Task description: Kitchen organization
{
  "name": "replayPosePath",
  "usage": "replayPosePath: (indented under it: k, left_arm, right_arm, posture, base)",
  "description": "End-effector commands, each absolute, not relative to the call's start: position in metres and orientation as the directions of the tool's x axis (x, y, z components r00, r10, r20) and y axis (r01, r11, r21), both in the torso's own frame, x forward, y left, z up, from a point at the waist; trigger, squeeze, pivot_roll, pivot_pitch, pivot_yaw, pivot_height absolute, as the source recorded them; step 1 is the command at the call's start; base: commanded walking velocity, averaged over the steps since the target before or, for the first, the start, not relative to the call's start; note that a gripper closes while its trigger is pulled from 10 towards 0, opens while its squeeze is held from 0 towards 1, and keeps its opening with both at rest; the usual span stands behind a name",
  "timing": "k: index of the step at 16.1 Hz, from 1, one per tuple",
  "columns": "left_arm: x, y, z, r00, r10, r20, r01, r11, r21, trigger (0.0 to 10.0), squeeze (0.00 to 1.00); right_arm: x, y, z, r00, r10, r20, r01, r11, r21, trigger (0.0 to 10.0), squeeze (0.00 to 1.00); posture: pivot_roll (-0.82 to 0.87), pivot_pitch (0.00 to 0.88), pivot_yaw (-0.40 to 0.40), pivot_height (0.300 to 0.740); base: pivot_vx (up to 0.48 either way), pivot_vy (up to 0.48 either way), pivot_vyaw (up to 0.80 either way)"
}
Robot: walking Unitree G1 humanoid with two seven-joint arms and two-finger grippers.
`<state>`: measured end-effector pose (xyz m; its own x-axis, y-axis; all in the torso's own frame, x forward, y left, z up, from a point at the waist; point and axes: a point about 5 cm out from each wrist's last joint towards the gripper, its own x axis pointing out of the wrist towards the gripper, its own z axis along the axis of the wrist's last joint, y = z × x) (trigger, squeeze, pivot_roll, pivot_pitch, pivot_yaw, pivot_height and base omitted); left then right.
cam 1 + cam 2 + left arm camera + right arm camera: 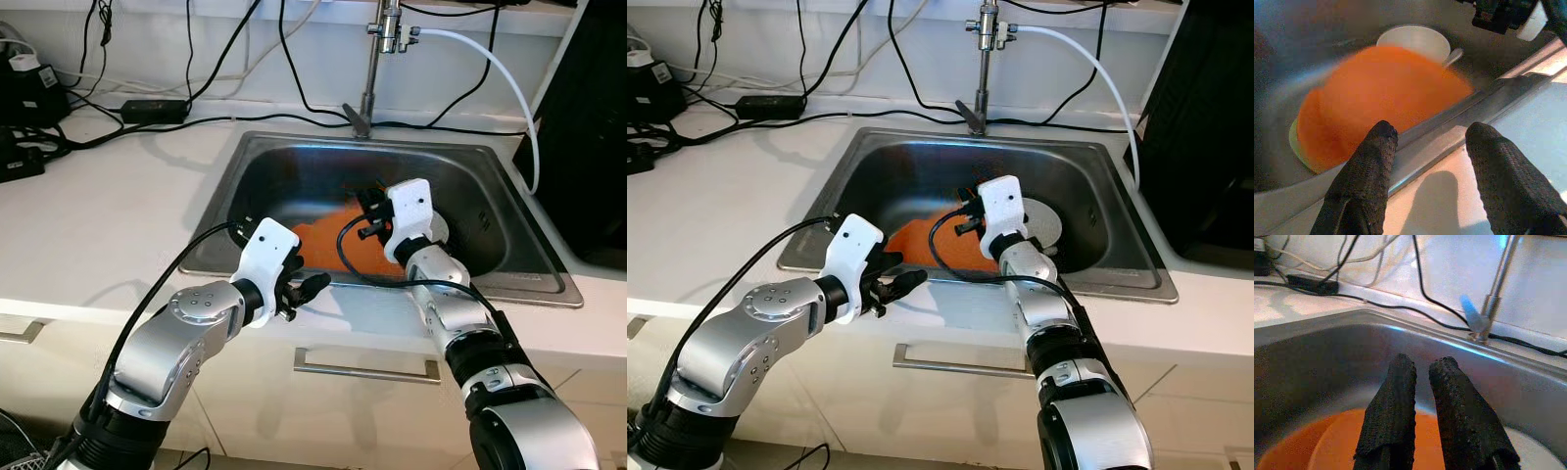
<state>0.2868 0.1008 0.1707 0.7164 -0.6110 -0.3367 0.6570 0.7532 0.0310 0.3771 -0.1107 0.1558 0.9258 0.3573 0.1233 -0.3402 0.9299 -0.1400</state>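
Left wrist view pretty much settles it for us: the orange plate [1386, 98] sits down in the sink [490, 220], just past the front rim, and our left gripper [1432, 147] is parked over the table edge [108, 225] with its jaws released and spread wide, nothing between them. So the plate lies ahead of and below those jaws, across the steel lip. It looks like it's resting on a paler plate, and there's a white bowl [1414, 41] with what may be a spoon handle just behind it.

Our right gripper [1422, 406] hangs inside the basin, above the far side of the same orange plate, pointing toward the back wall and the faucet [377, 59]. Its jaws are nearly together with a thin gap, holding nothing.

The plate is round, so there's no long axis to line up with; what matters is the rim. We'd guess the right arm is nearer since it's already over the basin, while the left would have to clear the lip and dip down first.
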Motion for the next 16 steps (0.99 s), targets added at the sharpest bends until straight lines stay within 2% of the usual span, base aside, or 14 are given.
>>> replayPosePath:
  k: [1,4,6,7,8,13,14,16]
  left_arm:
    - [0.285,0.1,0.17,0.709,-0.618,-0.339,0.668,0.743,0.042,10.0,0.0]
    - [0.288,0.101,0.17,0.738,-0.598,-0.313,0.642,0.765,0.053,10.0,0.0]
    - [0.308,0.113,0.185,0.883,-0.444,-0.152,0.458,0.886,0.071,10.0,0.0]
    - [0.308,0.113,0.185,0.883,-0.444,-0.152,0.458,0.886,0.071,10.0,0.0]
    - [0.316,0.123,0.199,0.941,-0.338,-0.026,0.339,0.934,0.115,10.0,0.0]
    - [0.324,0.142,0.204,0.98,-0.144,0.14,0.13,0.986,0.106,10.0,0.0]
    - [0.325,0.149,0.204,0.974,-0.064,0.217,0.023,0.982,0.188,10.0,0.0]
    - [0.326,0.156,0.191,0.973,-0.025,0.231,-0.015,0.985,0.171,10.0,0.0]
  right_arm:
    - [0.38,-0.111,0.163,0.926,0.346,0.149,-0.322,0.933,-0.16,10.0,0.0]
    - [0.379,-0.112,0.166,0.926,0.332,0.179,-0.311,0.941,-0.137,10.0,0.0]
    - [0.379,-0.115,0.177,0.92,0.301,0.251,-0.284,0.953,-0.102,10.0,0.0]
    - [0.379,-0.115,0.177,0.92,0.301,0.251,-0.284,0.953,-0.102,10.0,0.0]
    - [0.378,-0.119,0.187,0.912,0.269,0.308,-0.26,0.963,-0.07,10.0,0.0]
    - [0.372,-0.137,0.197,0.902,0.181,0.392,-0.192,0.981,-0.012,10.0,0.0]
    - [0.366,-0.14,0.185,0.909,0.197,0.366,-0.207,0.978,-0.013,10.0,0.0]
    - [0.36,-0.143,0.175,0.918,0.19,0.347,-0.2,0.98,-0.007,10.0,0.0]
  posture:
    - [0.14,0.0,0.018,0.74]
    - [0.14,0.0,0.02,0.74]
    - [0.13,0.0,0.02,0.74]
    - [0.13,0.0,0.02,0.74]
    - [0.12,0.0,0.017,0.74]
    - [0.11,0.001,0.006,0.74]
    - [0.1,0.006,0.0,0.74]
    - [0.1,0.008,-0.001,0.74]
  base:
    - [0.0,0.0,0.0]
    - [0.0,0.0,0.0]
    - [0.0,0.0,0.0]
    - [0.0,0.0,0.0]
    - [0.0,0.0,0.0]
    - [0.0,0.0,0.0]
    - [0.0,0.0,0.0]
    - [0.0,0.0,0.0]
